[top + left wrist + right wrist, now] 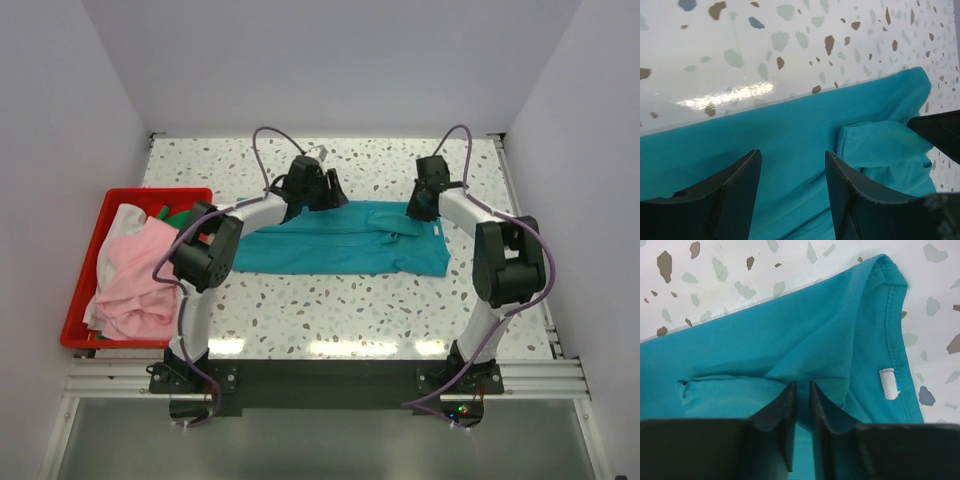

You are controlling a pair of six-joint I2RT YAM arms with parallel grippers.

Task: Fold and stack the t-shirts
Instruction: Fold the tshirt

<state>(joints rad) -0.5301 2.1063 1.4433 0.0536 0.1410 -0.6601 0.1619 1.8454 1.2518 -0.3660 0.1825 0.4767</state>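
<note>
My right end effector (802, 385) is closed to a thin slit right at the neck end of the teal t-shirt (790, 340), and the creases in the cloth run up into its tips, so I judge it has a pinch of fabric, just in from the collar (895, 315) and the small white label (887, 383). My left end effector (792, 160) is spread wide with nothing between its fingers; it hovers over the same shirt close to its far edge, where a raised flap of cloth leads toward the other arm's tip. From above, both arms reach over the far side of the shirt, which lies across the middle of the table (350, 300) as a long band, the collar end to the right. It looks partly narrowed lengthwise, but I cannot tell how many layers are already turned in. I see no folded pile anywhere on the table. The pink t-shirt (135, 275) is heaped in the red bin (80, 290) at the left, with a white piece (120, 218) and a dark green piece (180, 215) beside it, all unfolded. So I judge the job is early: the first shirt is mid-fold, the rest are untouched, and the stack is not yet begun.
</note>
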